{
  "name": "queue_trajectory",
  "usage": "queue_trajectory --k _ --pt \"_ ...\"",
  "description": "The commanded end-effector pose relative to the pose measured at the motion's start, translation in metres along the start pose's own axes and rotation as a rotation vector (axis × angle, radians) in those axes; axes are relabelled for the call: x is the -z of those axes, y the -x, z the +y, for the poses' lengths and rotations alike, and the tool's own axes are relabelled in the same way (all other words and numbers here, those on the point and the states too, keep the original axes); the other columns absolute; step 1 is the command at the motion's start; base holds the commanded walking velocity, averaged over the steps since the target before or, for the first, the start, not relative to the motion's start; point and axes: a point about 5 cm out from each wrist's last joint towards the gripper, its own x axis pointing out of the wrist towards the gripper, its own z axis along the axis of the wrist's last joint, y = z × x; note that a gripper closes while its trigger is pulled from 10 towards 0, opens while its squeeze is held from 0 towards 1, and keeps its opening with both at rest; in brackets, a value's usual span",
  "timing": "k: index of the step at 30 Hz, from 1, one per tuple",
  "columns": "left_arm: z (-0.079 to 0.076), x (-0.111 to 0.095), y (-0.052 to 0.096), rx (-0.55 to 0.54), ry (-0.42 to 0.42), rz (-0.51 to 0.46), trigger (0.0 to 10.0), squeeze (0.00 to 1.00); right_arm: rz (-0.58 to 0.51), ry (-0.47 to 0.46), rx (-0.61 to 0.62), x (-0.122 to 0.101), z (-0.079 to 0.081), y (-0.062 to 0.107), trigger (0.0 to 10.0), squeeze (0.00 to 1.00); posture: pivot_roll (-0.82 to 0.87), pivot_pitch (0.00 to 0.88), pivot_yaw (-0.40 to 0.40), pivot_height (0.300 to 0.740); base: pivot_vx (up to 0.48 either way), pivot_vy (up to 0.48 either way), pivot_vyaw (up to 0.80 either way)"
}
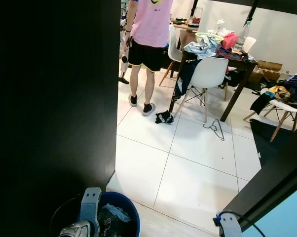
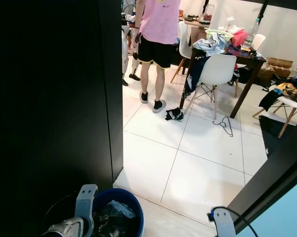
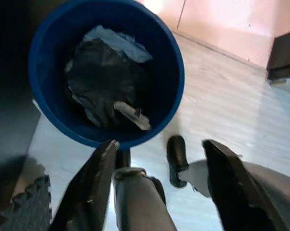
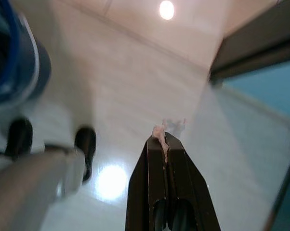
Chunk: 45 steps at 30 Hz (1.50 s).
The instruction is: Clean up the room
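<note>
Right pincer (image 4: 165,139) is clamped on a pale scrap (image 4: 160,131), with the blue bin (image 1: 130,207) off to its left; left pincer (image 3: 157,149) hangs wide open just over that bin.

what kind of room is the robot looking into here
Most likely a lived-in home dining area: a dark table heaped with clothes and bottles, white chairs around it, a hanger on the white tiled floor, and a blue bin nearby.
</note>
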Motion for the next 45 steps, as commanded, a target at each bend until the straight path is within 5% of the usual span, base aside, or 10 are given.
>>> queue_trajectory --k 1,8,9,19,27,35,45 --pt "0.004 0.010 0.001 -0.046 -0.013 0.033 10.0 1.00 -0.071 0.019 -0.001 -0.021 -0.005 -0.001 10.0 0.00 -0.01 0.000 -0.121 0.740 0.000 0.000 0.00" --pt "0.018 0.023 0.005 -0.144 -0.002 0.060 10.0 1.00 -0.211 0.102 -0.083 -0.083 0.013 -0.006 10.0 0.00 0.00 0.000 -0.124 0.740 0.000 0.000 0.15" --pt "0.020 0.026 0.006 -0.162 0.000 0.062 10.0 0.00 -0.230 0.130 -0.115 -0.093 0.020 -0.006 10.0 0.00 0.01 0.000 -0.129 0.740 0.000 0.000 0.77" --pt "0.034 0.037 0.011 -0.288 -0.010 0.053 10.0 0.00 -0.210 0.260 -0.361 -0.126 0.062 -0.006 10.0 0.00 0.02 0.000 -0.136 0.740 0.000 0.000 0.77" --pt "0.036 0.030 0.012 -0.307 -0.060 0.014 10.0 0.00 -0.155 0.253 -0.404 -0.127 0.079 -0.007 10.0 0.00 0.06 0.000 -0.148 0.740 0.000 0.000 0.77" --pt "0.029 0.024 0.009 -0.247 -0.195 0.007 10.0 0.00 -0.043 0.228 -0.367 -0.115 0.078 -0.010 10.0 0.00 0.05 0.000 -0.128 0.740 0.000 -0.117 0.78" --pt "0.019 0.032 0.007 -0.178 -0.191 0.041 10.0 0.00 -0.026 0.288 -0.281 -0.120 0.068 -0.010 10.0 0.00 0.05 0.000 -0.122 0.740 0.000 -0.280 0.47"
